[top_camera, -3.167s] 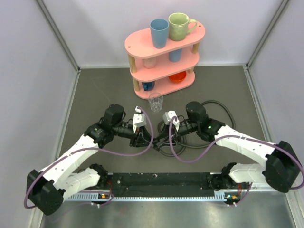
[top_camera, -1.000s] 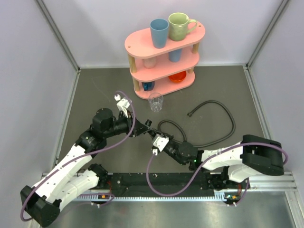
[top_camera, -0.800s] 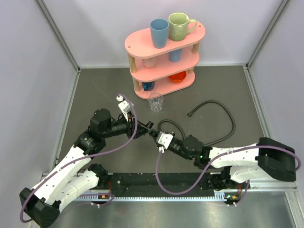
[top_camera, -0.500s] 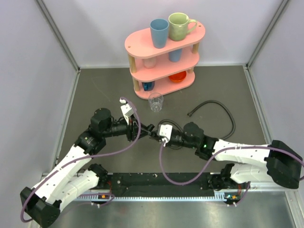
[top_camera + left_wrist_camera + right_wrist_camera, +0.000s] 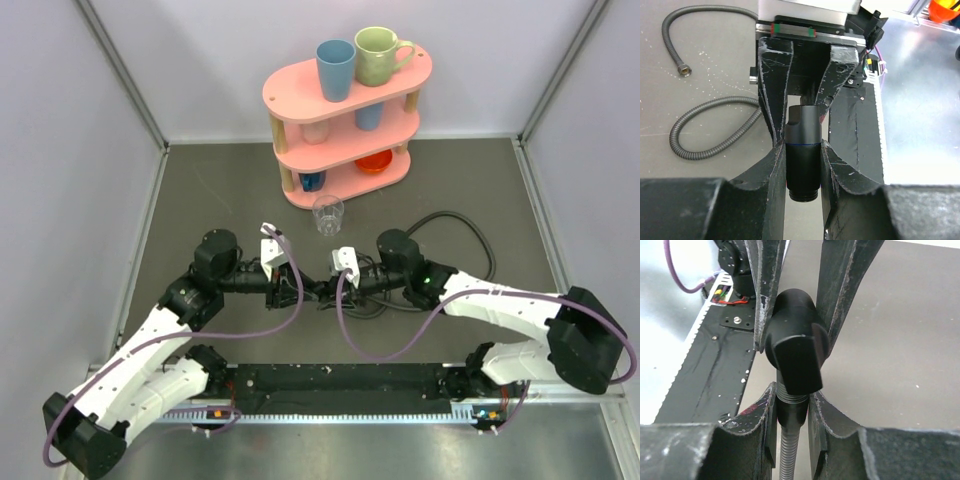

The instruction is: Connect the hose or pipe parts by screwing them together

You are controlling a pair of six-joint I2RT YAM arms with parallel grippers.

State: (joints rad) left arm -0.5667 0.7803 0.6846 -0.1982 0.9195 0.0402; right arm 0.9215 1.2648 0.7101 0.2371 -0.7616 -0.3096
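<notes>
My left gripper (image 5: 306,290) is shut on a short black cylindrical fitting (image 5: 803,155), whose threaded end faces the left wrist camera. My right gripper (image 5: 330,289) is shut on the collar (image 5: 791,412) of a grey-black corrugated hose (image 5: 789,465). The two grippers meet nose to nose at the table's middle. In the right wrist view the fitting's blocky black end (image 5: 796,357) sits right against the hose collar, between the left arm's fingers. The hose (image 5: 478,240) trails off to the right in a loop. Its free end nut (image 5: 685,70) lies on the table.
A pink three-tier shelf (image 5: 300,95) with cups stands at the back, and a clear glass (image 5: 327,213) stands just in front of it. Grey walls close in both sides. A black rail (image 5: 340,380) runs along the near edge. Purple cables hang from both wrists.
My right arm has swung away from the near edge and now points left, level with the left gripper. The hose has been dragged along. The left gripper has turned slightly toward it.
</notes>
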